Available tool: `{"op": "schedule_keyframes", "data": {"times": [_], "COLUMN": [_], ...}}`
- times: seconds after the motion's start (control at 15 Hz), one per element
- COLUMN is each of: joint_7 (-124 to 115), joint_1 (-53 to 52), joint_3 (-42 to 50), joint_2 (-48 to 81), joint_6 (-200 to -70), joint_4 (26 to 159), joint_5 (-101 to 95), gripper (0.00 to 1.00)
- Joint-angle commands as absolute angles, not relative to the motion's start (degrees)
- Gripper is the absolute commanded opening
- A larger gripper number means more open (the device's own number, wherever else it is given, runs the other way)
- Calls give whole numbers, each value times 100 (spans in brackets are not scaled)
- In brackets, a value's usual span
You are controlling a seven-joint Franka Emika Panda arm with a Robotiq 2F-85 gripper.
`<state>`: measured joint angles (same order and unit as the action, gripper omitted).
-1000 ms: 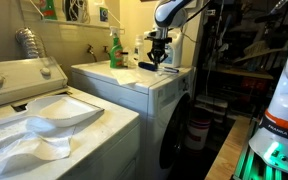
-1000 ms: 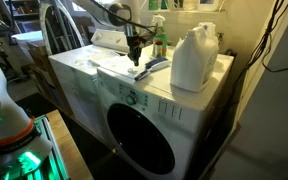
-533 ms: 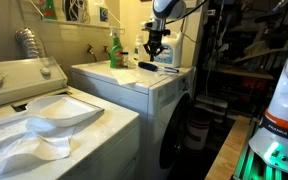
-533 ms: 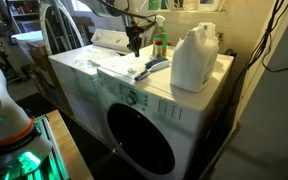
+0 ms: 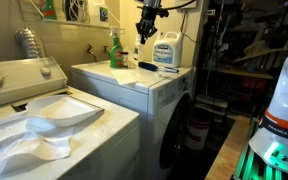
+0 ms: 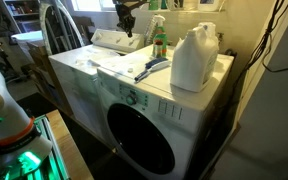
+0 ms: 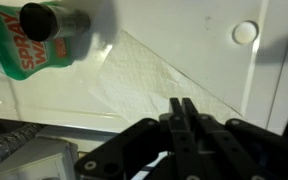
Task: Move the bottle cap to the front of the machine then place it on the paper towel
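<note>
Hand: high above the machine top, pointing down. The fingers are pressed together and closed, with nothing visible between them.
Cap: small white disc lying flat on the machine top, not in the hand. In the wrist view it sits ahead of the fingertips and off to their right, off the towel.
Towel: white sheet spread flat on the machine top, directly below the hand.
Machine: white front-loader with a round dark door, under the hand.
Spray bottle: green, upright, ahead and left of the hand at the towel's far edge.
Jug: white, upright on the machine top, well apart from the hand.
</note>
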<state>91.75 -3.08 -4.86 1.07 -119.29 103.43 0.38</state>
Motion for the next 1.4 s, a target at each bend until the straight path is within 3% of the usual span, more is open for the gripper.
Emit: {"op": "schedule_keyframes", "data": {"times": [0.0,0.2,0.27,0.4,0.73,0.8,1.0,1.07,1.33], "joint_7": [8446,7816,7650,7080,6089,6270,6165,6159,5889], "joint_1": [-326,-205,-169,-117,-68,-66,-67,-67,-69], "joint_3": [-428,-298,-259,-197,-209,-218,-233,-233,-280], "joint_2": [253,378,431,510,604,668,710,708,903], "joint_6": [-11295,-11075,-11001,-11216,-11775,-11569,-11657,-11658,-11655], "joint_4": [10052,10073,10100,10241,10733,10467,10564,10564,10486], "joint_5": [-192,-47,24,-41,136,-17,48,56,286], "gripper": [9,10,35,41,78,62,78,95,100]}}
